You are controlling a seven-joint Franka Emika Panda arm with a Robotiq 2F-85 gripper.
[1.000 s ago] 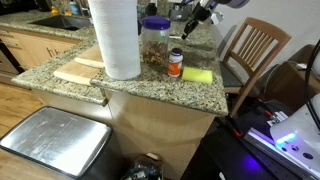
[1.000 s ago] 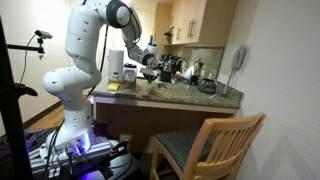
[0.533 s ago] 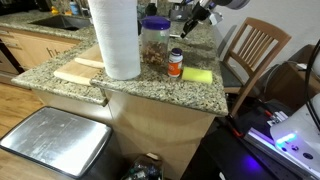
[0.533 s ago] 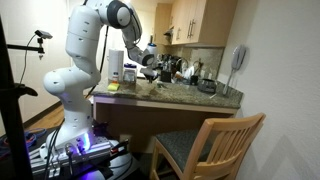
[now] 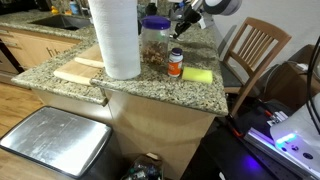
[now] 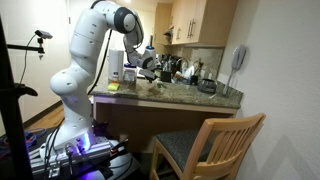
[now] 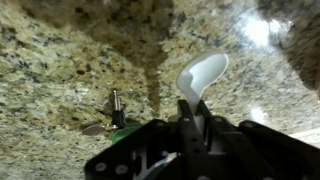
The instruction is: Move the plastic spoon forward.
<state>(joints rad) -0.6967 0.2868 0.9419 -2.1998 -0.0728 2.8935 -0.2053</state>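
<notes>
In the wrist view a white plastic spoon (image 7: 200, 75) points its bowl away from me over the speckled granite counter (image 7: 60, 60). My gripper (image 7: 195, 118) is shut on the spoon's handle, fingers pinching it. In both exterior views the gripper (image 5: 185, 22) (image 6: 150, 66) hangs just above the counter to the right of the jar; the spoon itself is too small to make out there.
A paper towel roll (image 5: 115, 38), a jar of nuts (image 5: 154, 45), a small dark-lidded bottle (image 5: 176, 63) and a yellow sponge (image 5: 197, 75) stand on the counter. A wooden chair (image 5: 255, 50) is beside it. Dark appliances (image 6: 205, 85) sit further along the counter.
The arm has shifted a little, carrying the gripper slightly lower and toward the jar side; the counter objects have not moved.
</notes>
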